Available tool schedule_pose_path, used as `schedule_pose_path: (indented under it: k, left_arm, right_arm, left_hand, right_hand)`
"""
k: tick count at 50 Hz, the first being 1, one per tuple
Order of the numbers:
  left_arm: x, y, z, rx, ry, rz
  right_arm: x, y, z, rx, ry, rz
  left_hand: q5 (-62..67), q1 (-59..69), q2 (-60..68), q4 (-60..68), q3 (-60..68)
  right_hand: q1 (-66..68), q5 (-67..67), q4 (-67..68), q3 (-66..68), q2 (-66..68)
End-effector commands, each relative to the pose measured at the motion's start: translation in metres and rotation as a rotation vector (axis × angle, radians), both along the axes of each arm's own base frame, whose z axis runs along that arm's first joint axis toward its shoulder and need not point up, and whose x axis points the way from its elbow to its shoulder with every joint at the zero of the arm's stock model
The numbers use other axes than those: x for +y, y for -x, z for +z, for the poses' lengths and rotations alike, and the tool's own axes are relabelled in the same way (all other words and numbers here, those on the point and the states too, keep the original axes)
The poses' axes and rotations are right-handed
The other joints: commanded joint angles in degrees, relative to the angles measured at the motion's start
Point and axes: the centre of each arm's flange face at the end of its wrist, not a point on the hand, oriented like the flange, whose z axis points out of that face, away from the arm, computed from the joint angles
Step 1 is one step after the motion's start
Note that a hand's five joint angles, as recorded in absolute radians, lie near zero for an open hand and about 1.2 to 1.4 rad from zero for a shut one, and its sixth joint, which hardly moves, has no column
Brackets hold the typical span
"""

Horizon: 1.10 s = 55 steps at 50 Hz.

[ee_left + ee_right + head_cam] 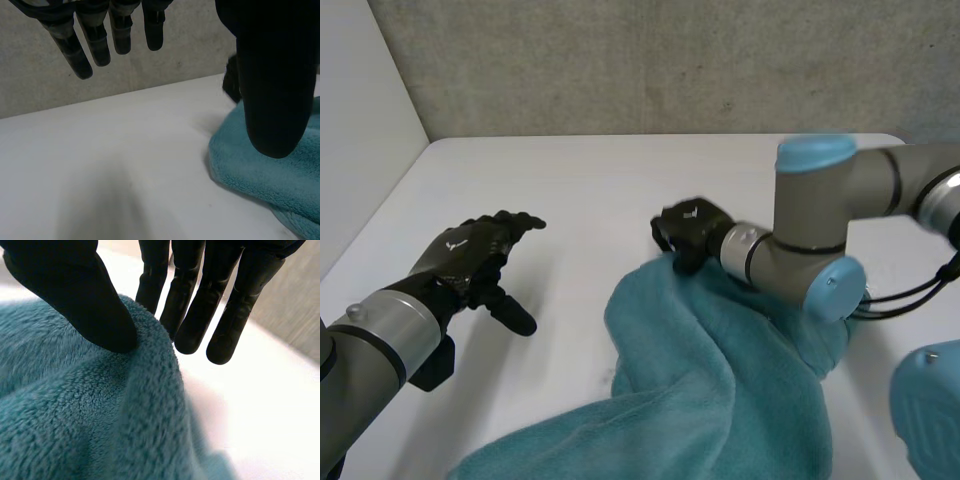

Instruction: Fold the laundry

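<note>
Light was soft and pretty even, bright overall in the head view. In the right wrist view the bench (pixel 280 405) glared almost pure white. The towel (pixel 720 400) threw only a thin dark shadow along its edge. The wall (pixel 670 60) looked duller, flat grey.

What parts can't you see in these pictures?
Head view: the towel runs off the lower edge, so its full shape is unknown; the right arm covers part of it.
Left wrist view: the thumb of the left hand hides most of the right hand.
</note>
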Motion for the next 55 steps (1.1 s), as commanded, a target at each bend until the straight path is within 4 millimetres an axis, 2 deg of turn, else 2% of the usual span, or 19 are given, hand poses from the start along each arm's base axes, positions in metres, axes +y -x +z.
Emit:
schedule_pose_path:
  k: [1,2,4,9,17,23,26,28,34,37,38,42,45,47,48,50,52,53,55]
  left_arm:
    - [-0.017,-0.004,-0.009,0.001,-0.017,0.039]
    - [-0.017,-0.005,-0.009,0.001,-0.017,0.039]
    - [-0.023,-0.003,-0.015,0.027,-0.055,0.051]
    - [-0.036,0.003,-0.020,0.120,-0.118,0.072]
    - [-0.041,0.033,-0.032,0.239,-0.283,-0.084]
    - [-0.026,0.046,-0.051,0.265,-0.470,-0.231]
    - [-0.021,0.048,-0.059,0.267,-0.544,-0.255]
    - [-0.020,0.047,-0.060,0.267,-0.562,-0.249]
    - [-0.017,0.049,-0.053,0.300,-0.572,-0.251]
    - [-0.017,0.049,-0.045,0.321,-0.557,-0.249]
    - [-0.018,0.049,-0.041,0.325,-0.544,-0.251]
    - [-0.027,0.051,-0.034,0.329,-0.483,-0.247]
    - [-0.053,0.054,-0.017,0.336,-0.325,-0.192]
    - [-0.085,0.053,0.018,0.352,-0.111,-0.083]
    - [-0.085,0.053,0.018,0.352,-0.110,-0.083]
    - [-0.112,0.049,0.074,0.398,0.136,0.009]
    - [-0.121,0.046,0.102,0.422,0.256,0.032]
    - [-0.121,0.046,0.103,0.422,0.257,0.033]
    - [-0.120,0.043,0.151,0.459,0.462,0.020]
  right_arm:
    - [0.021,0.012,0.124,-0.167,0.203,-0.006]
    - [0.021,0.012,0.125,-0.167,0.204,-0.006]
    - [0.037,0.023,0.163,-0.224,0.258,-0.007]
    - [0.060,0.036,0.200,-0.284,0.348,0.001]
    - [0.097,0.054,0.224,-0.337,0.443,0.023]
    - [0.113,0.062,0.222,-0.341,0.449,0.061]
    - [0.115,0.062,0.220,-0.336,0.448,0.069]
    - [0.107,0.066,0.215,-0.324,0.450,0.042]
    - [0.088,0.072,0.200,-0.288,0.430,0.000]
    - [0.075,0.068,0.181,-0.241,0.416,-0.002]
    - [0.070,0.066,0.175,-0.218,0.424,-0.006]
    - [0.055,0.065,0.175,-0.200,0.476,-0.061]
    - [0.047,0.063,0.180,-0.214,0.512,-0.102]
    - [0.027,0.061,0.193,-0.265,0.619,-0.200]
    - [0.026,0.061,0.193,-0.265,0.619,-0.201]
    - [0.013,0.064,0.221,-0.353,0.760,-0.297]
    - [0.009,0.064,0.234,-0.406,0.824,-0.326]
    - [0.009,0.064,0.234,-0.407,0.825,-0.326]
    - [0.010,0.061,0.248,-0.522,0.911,-0.337]
  left_hand:
    - [-2.64,-2.36,-1.98,-1.87,-2.61]
    - [-2.64,-2.36,-1.98,-1.87,-2.61]
    - [-2.64,-2.36,-1.98,-1.87,-2.61]
    - [-2.64,-2.36,-1.98,-1.87,-2.61]
    - [-2.64,-2.36,-1.98,-1.87,-2.61]
    - [-1.41,-1.14,-0.76,-0.65,-1.38]
    - [13.05,13.32,13.71,13.81,13.08]
    - [38.49,38.76,39.15,39.25,38.52]
    - [40.47,40.74,41.13,41.23,40.50]
    - [50.40,50.67,51.05,51.16,50.43]
    - [65.22,65.49,65.87,65.98,65.25]
    - [67.36,67.64,68.02,68.13,67.39]
    - [67.36,67.64,68.02,68.13,67.39]
    - [67.36,67.64,68.02,68.13,67.39]
    - [67.36,67.64,68.02,68.13,67.39]
    - [67.36,67.64,68.02,68.13,67.39]
    - [67.36,67.64,68.02,68.13,67.39]
    - [67.36,67.64,68.02,68.13,67.39]
    - [67.36,67.64,68.02,68.13,67.39]
  right_hand:
    - [25.45,14.68,11.92,12.48,12.64]
    - [25.45,14.68,11.92,12.48,12.64]
    - [25.45,14.68,11.92,12.48,12.64]
    - [25.45,14.68,11.92,12.48,12.64]
    - [25.45,14.68,11.92,12.48,12.64]
    - [25.45,14.68,11.92,12.48,12.64]
    - [25.45,14.68,11.92,12.48,12.64]
    - [25.45,14.68,11.92,12.48,12.64]
    - [25.45,14.68,11.92,12.48,12.64]
    - [25.45,14.68,11.92,12.48,12.64]
    - [25.45,14.68,11.92,12.48,12.64]
    - [25.45,14.68,11.92,12.48,12.64]
    - [25.45,14.68,11.92,12.48,12.64]
    - [25.45,14.68,11.92,12.48,12.64]
    - [25.45,14.68,11.92,12.48,12.64]
    - [25.45,14.68,11.92,12.48,12.64]
    - [25.45,14.68,11.92,12.48,12.64]
    - [25.45,14.68,11.92,12.48,12.64]
    - [25.45,14.68,11.92,12.48,12.64]
